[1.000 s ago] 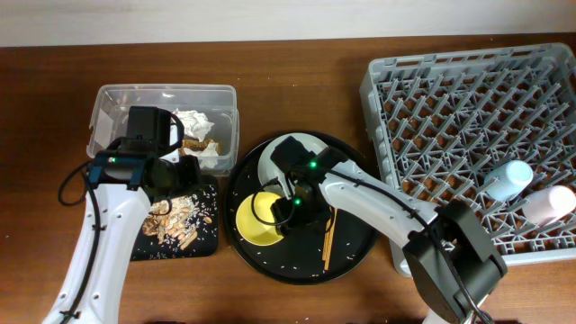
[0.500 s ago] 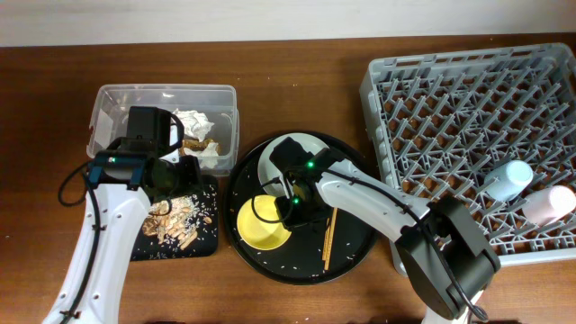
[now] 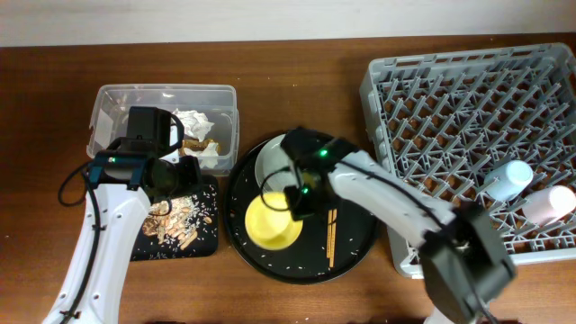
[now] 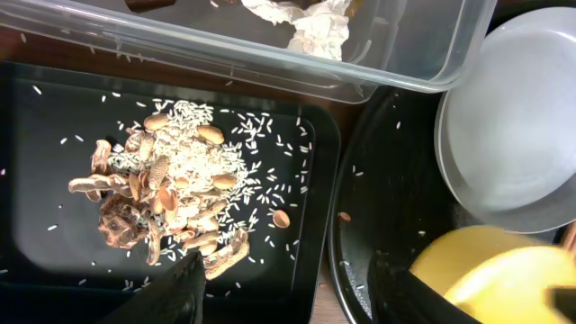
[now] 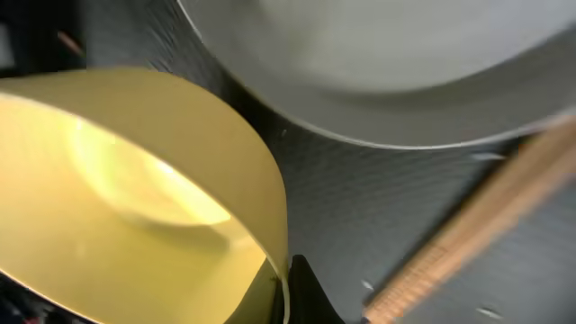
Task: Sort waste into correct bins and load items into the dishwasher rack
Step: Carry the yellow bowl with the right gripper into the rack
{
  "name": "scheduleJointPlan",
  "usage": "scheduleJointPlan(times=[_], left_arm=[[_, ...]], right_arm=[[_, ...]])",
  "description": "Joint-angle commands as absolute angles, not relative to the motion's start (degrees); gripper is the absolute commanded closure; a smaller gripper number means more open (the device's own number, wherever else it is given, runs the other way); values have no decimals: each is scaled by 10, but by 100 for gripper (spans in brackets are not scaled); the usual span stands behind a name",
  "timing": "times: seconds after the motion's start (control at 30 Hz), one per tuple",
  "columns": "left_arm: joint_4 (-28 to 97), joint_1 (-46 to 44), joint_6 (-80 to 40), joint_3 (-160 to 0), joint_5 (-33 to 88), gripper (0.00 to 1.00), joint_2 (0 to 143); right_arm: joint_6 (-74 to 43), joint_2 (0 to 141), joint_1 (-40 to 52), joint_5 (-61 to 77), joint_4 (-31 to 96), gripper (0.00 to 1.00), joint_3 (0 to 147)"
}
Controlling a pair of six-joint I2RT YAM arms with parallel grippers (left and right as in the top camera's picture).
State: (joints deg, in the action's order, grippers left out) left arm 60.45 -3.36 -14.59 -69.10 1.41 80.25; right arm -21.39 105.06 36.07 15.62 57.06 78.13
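**Fingers (image 5: 304,292) clamp the bowl (image 3: 270,225) wall, rack (image 3: 468,99) run ahead**

Right gripper (image 3: 300,205) holds the yellow bowl by its wall, on the side nearest the chopsticks (image 3: 330,236). The wrist view shows 1 dark finger pressed against the outside of the wall. The other finger is hidden, most likely inside the bowl. The bowl looks tipped and sits over the round tray (image 3: 355,247), just beside the plate (image 3: 268,165). Whether its base touches the tray cannot be told.

Left gripper (image 4: 288,292) hangs with its fingers spread and empty above the black tray (image 4: 54,261), where scraps (image 4: 166,198) and rice lie heaped. Tissue (image 4: 310,22) is in the tub (image 4: 405,58) beside it.

The step in hand appears to be carrying the bowl to the rack. A pinch on 1 thin wall lets the bowl swing or slide, so the grip should be firm and the pace slow. The lift should go straight up until the bowl clears the plate rim and the chopsticks, and only then travel sideways. The blue cup (image 3: 508,175) and pink cup (image 3: 551,202) lie near the rack's right edge, so a free row of pegs well apart from them is the safer target. The bowl should be lowered on edge between pegs, and the fingers should part only once the pegs bear it.
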Motion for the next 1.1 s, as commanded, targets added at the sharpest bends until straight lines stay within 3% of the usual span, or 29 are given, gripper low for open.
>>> scheduleJointPlan(times=[0.0,0.1,0.2,0.5,0.77,1.07], left_arm=[[605,-32,-152,-691,6,43,795],[605,-32,-152,-691,6,43,795],[604,-32,-152,-691,6,43,795],[603,-32,-152,-691,6,42,795],[606,-32,-152,-691,7,42,795],[607,-32,-152,-691,7,42,795]], right_arm=[[-198,950,319,51,590,96,822],[-196,892,265,-43,591,96,828],[-120,839,150,-172,557,96,837],[-4,849,-37,-464,362,96,837],[133,970,-139,-567,197,96,837],[109,1098,-150,-577,187,96,837]])
